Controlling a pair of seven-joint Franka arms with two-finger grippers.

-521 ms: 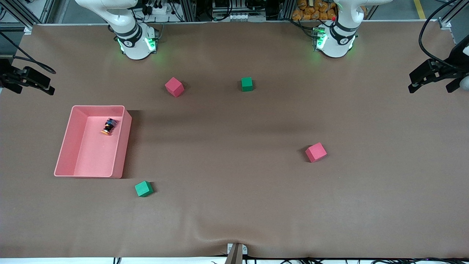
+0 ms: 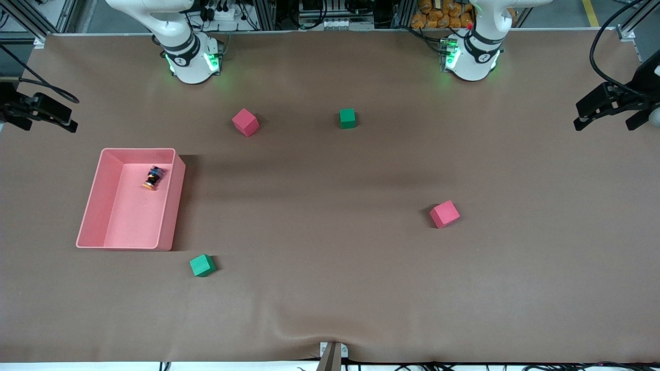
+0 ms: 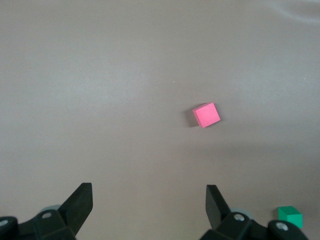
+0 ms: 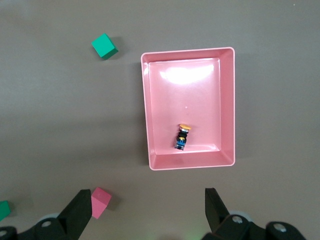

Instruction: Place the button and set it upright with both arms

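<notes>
The button (image 2: 153,178) is lying tipped in the pink tray (image 2: 98,198) on the brown table (image 2: 330,288); the left gripper (image 3: 148,202) and right gripper (image 4: 147,207) are hanging wide open and empty, seemingly high above it.

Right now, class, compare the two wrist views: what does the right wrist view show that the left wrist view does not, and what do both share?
Only the right wrist view shows the shallow pink plastic tray with the small orange-capped black button lying on its side inside, and the open right gripper. Only the left wrist view shows the open left gripper. Both show the brown table covering, a red foam cube and a green foam cube.
</notes>
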